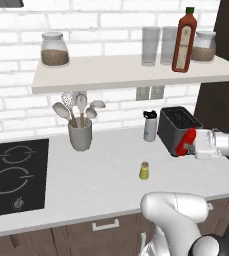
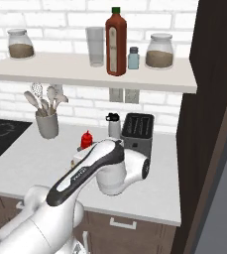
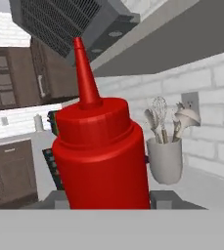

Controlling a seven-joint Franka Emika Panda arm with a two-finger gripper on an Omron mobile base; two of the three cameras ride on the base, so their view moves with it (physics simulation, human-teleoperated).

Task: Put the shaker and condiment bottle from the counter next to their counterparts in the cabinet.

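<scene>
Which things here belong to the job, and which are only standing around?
Job things:
- red squeeze bottle, between the hand's fingers
- yellow shaker on the counter
- tall sauce bottle
- shelf

Only standing around:
- toaster
- utensil pot
- flask
- drinking glasses
- cooktop

white painted brick wall (image 1: 16,107) runs behind a pale grey-white worktop (image 1: 106,177). a black cooktop (image 1: 13,172) with ring marks and two knobs is set in the worktop at the left. dark wood drawers (image 1: 103,232) with pale bar handles sit below. a grey twin wall socket (image 1: 150,93) is fixed on the brick. a tall dark brown wood panel (image 2: 204,129) stands at the right end. light is even and soft.
</scene>
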